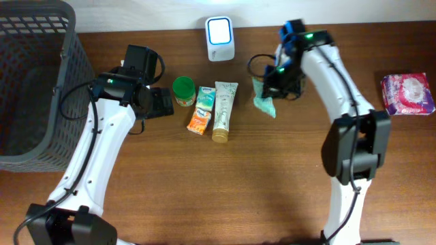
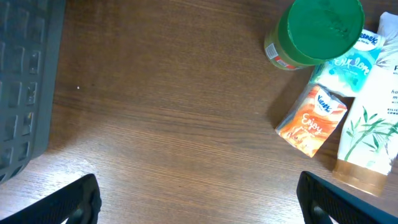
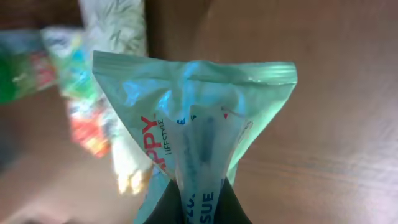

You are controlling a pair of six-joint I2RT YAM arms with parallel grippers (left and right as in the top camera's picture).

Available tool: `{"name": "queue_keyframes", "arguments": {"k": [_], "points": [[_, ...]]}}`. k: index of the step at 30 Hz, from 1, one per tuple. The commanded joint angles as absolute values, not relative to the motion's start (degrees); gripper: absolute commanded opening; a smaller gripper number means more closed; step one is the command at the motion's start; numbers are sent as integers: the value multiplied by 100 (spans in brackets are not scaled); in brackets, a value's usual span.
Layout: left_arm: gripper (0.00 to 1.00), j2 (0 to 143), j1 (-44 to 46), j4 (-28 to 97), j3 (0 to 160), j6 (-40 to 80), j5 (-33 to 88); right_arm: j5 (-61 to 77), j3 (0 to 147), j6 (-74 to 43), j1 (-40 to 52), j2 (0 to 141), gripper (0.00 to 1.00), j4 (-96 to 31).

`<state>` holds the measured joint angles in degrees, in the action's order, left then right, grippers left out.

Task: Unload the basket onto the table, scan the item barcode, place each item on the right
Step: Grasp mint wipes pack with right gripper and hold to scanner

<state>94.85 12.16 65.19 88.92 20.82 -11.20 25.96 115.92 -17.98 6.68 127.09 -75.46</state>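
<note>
From above, the right gripper (image 1: 271, 87) was pinched shut on the teal tissue packet (image 1: 264, 103), off to the right of the white scanner (image 1: 220, 38). I'd call this the grasp step, and the next move would be turning the barcode toward the scanner.

The left wrist view showed the left gripper (image 2: 199, 202) wide open and empty, near the green-lidded jar (image 2: 320, 31).

The right wrist view had the packet's bunched middle clamped between the jaws.

You've got the teal tissue packet (image 3: 193, 118) pinched at its middle fold in the right tool (image 3: 198, 208), a bit crumpled, red lettering showing. The white scanner (image 1: 220, 30) stands at the counter's (image 1: 286, 177) back edge, window glowing, just left of the packet.
</note>
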Motion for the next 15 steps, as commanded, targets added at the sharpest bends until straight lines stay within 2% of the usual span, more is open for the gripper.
{"name": "queue_keyframes", "arguments": {"k": [1,2,6,10,15], "points": [[99,9491,1232,6523,8901,2141,-1181,4737,11692,-1675,242,12669,4,-7782],[99,9491,1232,6523,8901,2141,-1184,4720,11695,-1667,187,12669,4,-7734],[99,9491,1232,6523,8901,2141,-1181,3155,11692,-1673,504,12669,4,-6799],[99,9491,1232,6523,8901,2141,-1184,2486,11692,-1675,1157,12669,4,-4195],[99,9491,1232,6523,8901,2141,-1184,-886,11690,-1671,2067,12912,4,-1702]]}}
